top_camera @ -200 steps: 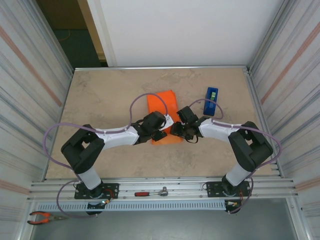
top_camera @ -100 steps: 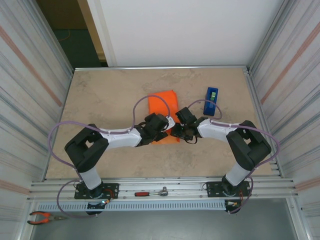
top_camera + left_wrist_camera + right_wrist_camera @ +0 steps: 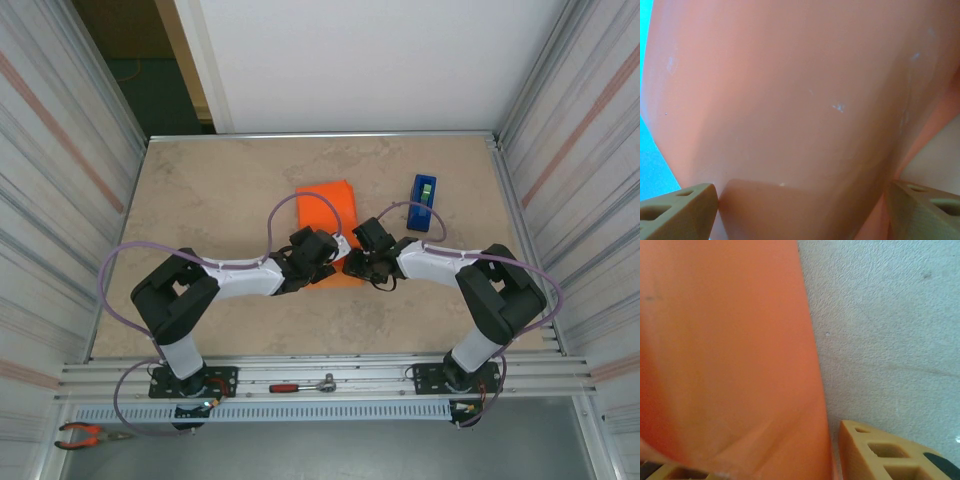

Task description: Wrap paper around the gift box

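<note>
Fingers (image 3: 682, 210) of my left gripper (image 3: 802, 212) stand wide apart at the bottom corners of its wrist view. The paper (image 3: 800, 100) fills the whole gap between them, a smooth orange-pink swell that reaches both inner faces. I cannot tell whether they press on it or merely straddle it.

On my right gripper (image 3: 775, 462), one tan finger (image 3: 890, 455) shows plainly at the lower right, and just a sliver of the other shows at the lower left. They are partly apart, with the orange sheet lying between them. The sheet's straight edge runs down the frame and ends just beside the right-hand finger. I cannot tell if that is a pinch.

From the top view, both grippers meet over the near end of the paper, the left one coming in from the left and the right one from the right, close to each other. The sheet stretches away from them as a folded orange strip toward the far side of the table (image 3: 220, 200). The gift box is hidden under the paper and the grippers.

A blue tape dispenser (image 3: 424, 202) stands to the right of the strip's far end, apart from it and near my right forearm. A red-handled ratchet (image 3: 300, 386) lies on the rail between the arm bases, and orange-handled pliers (image 3: 85, 435) lie at the lower left corner.
</note>
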`<state>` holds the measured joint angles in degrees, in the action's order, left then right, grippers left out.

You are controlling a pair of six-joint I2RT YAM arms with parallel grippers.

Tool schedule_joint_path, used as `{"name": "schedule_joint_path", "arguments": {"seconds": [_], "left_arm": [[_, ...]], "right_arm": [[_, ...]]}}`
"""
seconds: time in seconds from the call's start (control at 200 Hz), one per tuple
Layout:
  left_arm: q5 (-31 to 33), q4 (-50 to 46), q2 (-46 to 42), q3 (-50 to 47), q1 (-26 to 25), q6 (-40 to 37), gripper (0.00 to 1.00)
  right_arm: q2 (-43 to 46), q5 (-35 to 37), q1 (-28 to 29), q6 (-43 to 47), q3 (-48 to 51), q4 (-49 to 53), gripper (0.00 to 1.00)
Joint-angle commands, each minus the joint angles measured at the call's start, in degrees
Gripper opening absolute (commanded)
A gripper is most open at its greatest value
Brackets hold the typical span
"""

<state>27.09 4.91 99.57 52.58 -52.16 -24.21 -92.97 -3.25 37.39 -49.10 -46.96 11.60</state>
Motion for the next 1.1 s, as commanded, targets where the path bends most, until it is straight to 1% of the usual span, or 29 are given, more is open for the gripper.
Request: {"name": "schedule_joint_path", "arguments": {"seconds": [0.0,0.095,0.19,0.291,0.351,0.536,0.717,0.832,0.897,0.962,1.002,1.092], "left_arm": [[-0.8,-2.1,-0.7,-0.2,-0.2,0.7,0.87],[-2.1,-3.2,-2.2,0.0,-0.1,2.2,0.87],[-7.4,-7.3,-5.3,1.4,1.0,5.4,0.88],[-13.3,-10.4,-9.2,1.8,2.4,6.9,0.90],[-14.6,-11.9,-10.4,2.1,3.2,7.2,0.90],[-14.3,-12.0,-11.5,1.5,4.8,5.2,0.89],[-12.6,-10.4,-9.1,1.2,4.8,3.1,0.89],[-10.2,-8.7,-7.3,0.8,5.0,2.4,0.88],[-9.4,-7.9,-6.4,0.6,5.1,2.3,0.87],[-9.5,-7.5,-6.0,0.5,5.5,2.3,0.81],[-10.0,-7.6,-5.7,0.6,5.7,2.6,0.79],[-10.0,-7.6,-5.2,0.6,5.7,3.0,0.79]], "right_arm": [[0.7,0.5,-1.0,-0.9,-0.2,0.9,0.44],[0.0,-0.2,-2.1,-0.7,-0.7,0.6,0.43],[-0.3,-0.9,-2.8,-0.6,-0.7,0.2,0.43],[-0.3,-1.2,-3.2,-0.3,-0.6,0.1,0.43],[-0.2,-1.3,-3.2,-0.2,-0.6,0.1,0.43],[-0.5,-1.6,-3.3,-0.3,-0.3,-0.5,0.43],[-0.2,-1.7,-3.3,-0.2,0.0,-0.4,0.42],[0.1,-1.7,-3.3,-0.4,0.3,-0.3,0.42],[0.4,-1.6,-3.3,-0.4,0.6,-0.3,0.42],[0.7,-1.5,-3.3,-0.5,0.8,-0.3,0.42],[0.9,-1.6,-3.3,-0.6,1.0,-0.3,0.42],[1.6,-1.7,-3.2,-0.7,1.4,-0.2,0.42]]}}
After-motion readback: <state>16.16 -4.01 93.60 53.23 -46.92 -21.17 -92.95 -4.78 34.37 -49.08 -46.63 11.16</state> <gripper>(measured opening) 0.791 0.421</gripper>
